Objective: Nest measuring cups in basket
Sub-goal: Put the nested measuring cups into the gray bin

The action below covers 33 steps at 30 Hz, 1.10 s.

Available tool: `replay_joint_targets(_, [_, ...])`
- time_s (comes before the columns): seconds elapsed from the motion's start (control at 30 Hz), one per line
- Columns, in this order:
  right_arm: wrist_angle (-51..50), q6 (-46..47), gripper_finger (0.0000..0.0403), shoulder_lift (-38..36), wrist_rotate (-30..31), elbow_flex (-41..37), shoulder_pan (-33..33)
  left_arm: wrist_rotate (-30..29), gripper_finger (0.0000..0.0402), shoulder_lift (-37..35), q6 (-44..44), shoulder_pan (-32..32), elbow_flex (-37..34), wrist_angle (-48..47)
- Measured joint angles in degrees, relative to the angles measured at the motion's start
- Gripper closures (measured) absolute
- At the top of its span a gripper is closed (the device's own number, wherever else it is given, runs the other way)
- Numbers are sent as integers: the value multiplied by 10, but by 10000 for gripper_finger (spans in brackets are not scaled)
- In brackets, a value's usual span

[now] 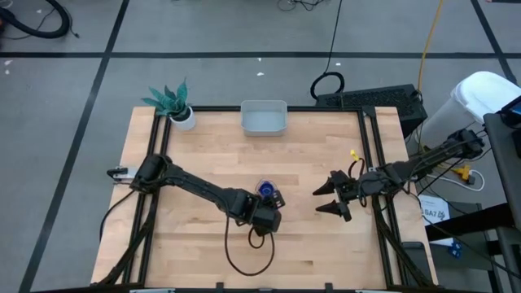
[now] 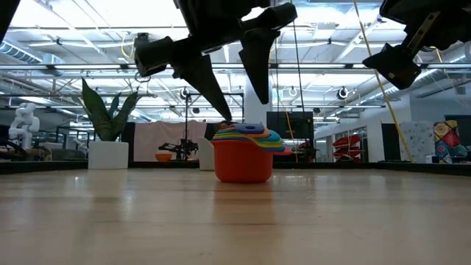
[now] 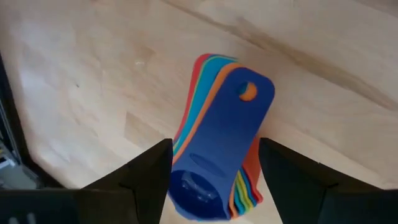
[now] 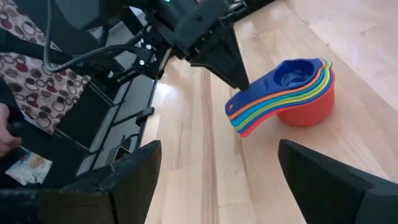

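Observation:
The measuring cups (image 1: 265, 190) stand nested in one stack on the table's middle, red outermost and dark blue on top. Their handles are fanned together (image 3: 227, 118). The stack also shows in the low view (image 2: 243, 158) and the right wrist view (image 4: 298, 93). My left gripper (image 3: 214, 146) is open just above the stack, one finger on each side of the handles and not touching them. My right gripper (image 1: 319, 200) is open and empty to the stack's right, above the table. The basket (image 1: 264, 118) rests on the table at the far edge, empty.
A white pot with a teal plant (image 1: 177, 110) stands at the far left corner. Black rails (image 1: 370, 163) run along the table's left and right sides. Bare wood lies between the stack and the basket. A person's hand (image 4: 5, 134) shows beyond the table's edge.

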Motion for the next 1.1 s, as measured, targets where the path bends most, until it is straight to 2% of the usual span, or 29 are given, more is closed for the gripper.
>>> replay_joint_targets(0.23, [40,-3,90,0,10,0,14,38,160,0,13,13,-4,32])
replay_joint_targets(0.53, [47,3,90,0,46,0,49,44,160,1,63,14,-48,82])
replay_joint_targets(0.73, [51,3,90,1,71,0,65,-65,160,1,73,15,-35,96])
replay_joint_targets(0.9, [51,8,90,1,73,0,73,-92,160,0,77,14,-4,95])
replay_joint_targets(1.1, [51,10,90,1,88,0,86,-134,160,0,31,14,16,53])
